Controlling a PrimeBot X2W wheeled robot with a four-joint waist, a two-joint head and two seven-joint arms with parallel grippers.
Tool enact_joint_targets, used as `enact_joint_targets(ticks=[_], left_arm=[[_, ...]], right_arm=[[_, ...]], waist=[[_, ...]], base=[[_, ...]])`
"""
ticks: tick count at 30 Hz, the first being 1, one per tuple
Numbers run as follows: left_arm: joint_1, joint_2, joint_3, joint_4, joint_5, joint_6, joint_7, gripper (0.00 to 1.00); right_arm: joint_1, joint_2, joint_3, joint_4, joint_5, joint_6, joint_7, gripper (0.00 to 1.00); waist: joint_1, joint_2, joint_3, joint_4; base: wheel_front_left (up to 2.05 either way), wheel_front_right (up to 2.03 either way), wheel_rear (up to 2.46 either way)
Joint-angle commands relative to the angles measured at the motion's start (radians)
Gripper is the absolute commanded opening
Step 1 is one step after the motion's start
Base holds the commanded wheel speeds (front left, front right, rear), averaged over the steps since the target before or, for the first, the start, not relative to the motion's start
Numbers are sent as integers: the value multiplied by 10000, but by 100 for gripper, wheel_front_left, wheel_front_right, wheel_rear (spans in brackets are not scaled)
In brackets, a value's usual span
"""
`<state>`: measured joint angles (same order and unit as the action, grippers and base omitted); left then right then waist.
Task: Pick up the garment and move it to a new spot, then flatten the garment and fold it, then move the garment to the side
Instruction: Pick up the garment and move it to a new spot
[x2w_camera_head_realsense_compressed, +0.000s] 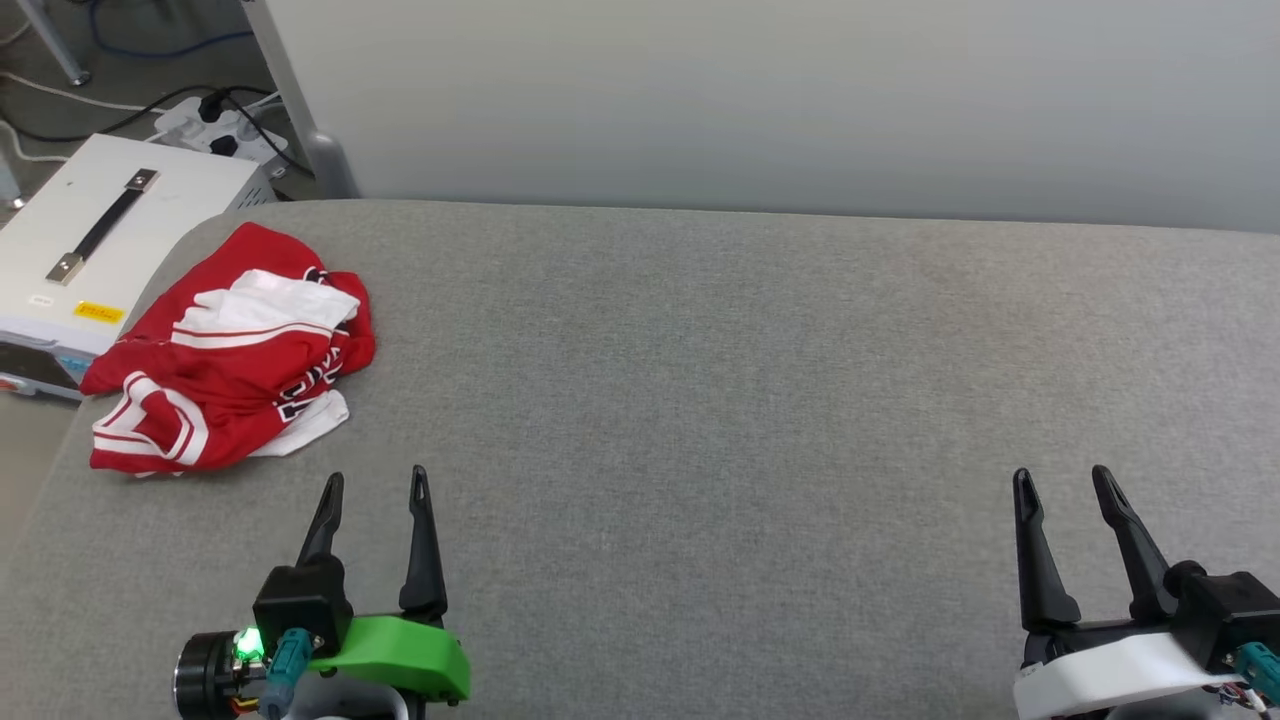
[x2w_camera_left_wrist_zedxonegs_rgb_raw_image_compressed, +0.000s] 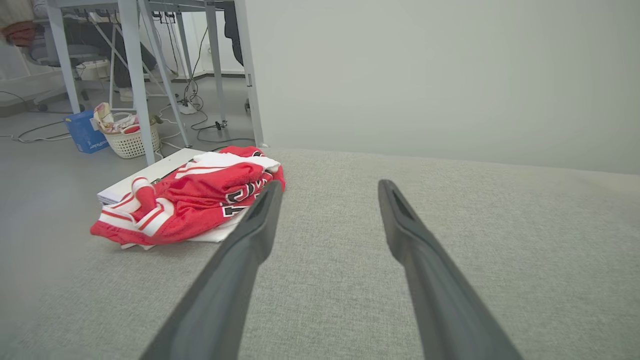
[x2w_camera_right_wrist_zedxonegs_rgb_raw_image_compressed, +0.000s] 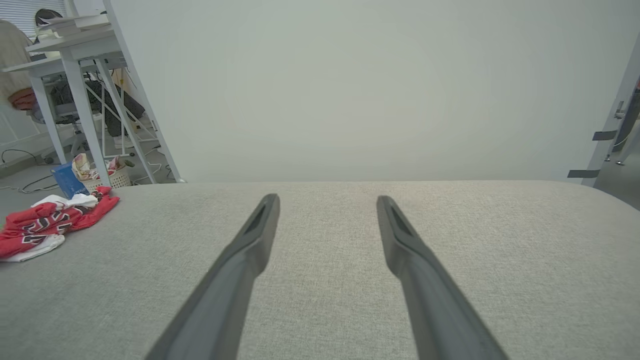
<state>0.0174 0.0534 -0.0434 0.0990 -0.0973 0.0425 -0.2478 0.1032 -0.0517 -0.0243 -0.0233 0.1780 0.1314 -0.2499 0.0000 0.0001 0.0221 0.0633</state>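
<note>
Head view: crumpled garment (x2w_camera_head_realsense_compressed: 230, 350) on woven grey surface (x2w_camera_head_realsense_compressed: 750, 400).

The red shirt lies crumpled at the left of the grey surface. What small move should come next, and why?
Probably reach the left gripper forward and leftward to the shirt. It stands open and empty, much nearer the crumpled heap than the right gripper, which is far across the grey surface.
</note>
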Motion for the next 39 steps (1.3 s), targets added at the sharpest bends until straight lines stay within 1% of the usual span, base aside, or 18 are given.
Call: enact_joint_targets(ticks=[1,2,3,23,31,39], left_arm=[[-180,-32,32,30,-74,60,-123,100],[-202,-32,52,27,-109,80,-139,100],[-236,-32,154,24,-171,105,-139,100],[-322,-32,450,130,-621,147,-139,100],[-275,-32,546,141,-739,156,-139,100],[-269,-32,622,190,-812,60,-139,100]], right_arm=[[81,15,51,-100,-24,-7,-102,100],[65,15,98,-138,-52,-7,-118,100],[-8,15,211,-241,-127,-7,-118,100],[-230,15,739,-605,-648,-7,-118,100],[-253,15,807,-601,-688,-7,-118,100],[-254,15,863,-612,-687,-7,-118,100]], waist=[[0,-1,114,375],[0,-1,142,520],[0,-1,212,903],[0,-1,465,3448],[0,-1,521,4055],[0,-1,548,4197]], base=[[0,0,0],[0,0,0],[0,0,0],[0,0,0],[0,0,0],[0,0,0]])
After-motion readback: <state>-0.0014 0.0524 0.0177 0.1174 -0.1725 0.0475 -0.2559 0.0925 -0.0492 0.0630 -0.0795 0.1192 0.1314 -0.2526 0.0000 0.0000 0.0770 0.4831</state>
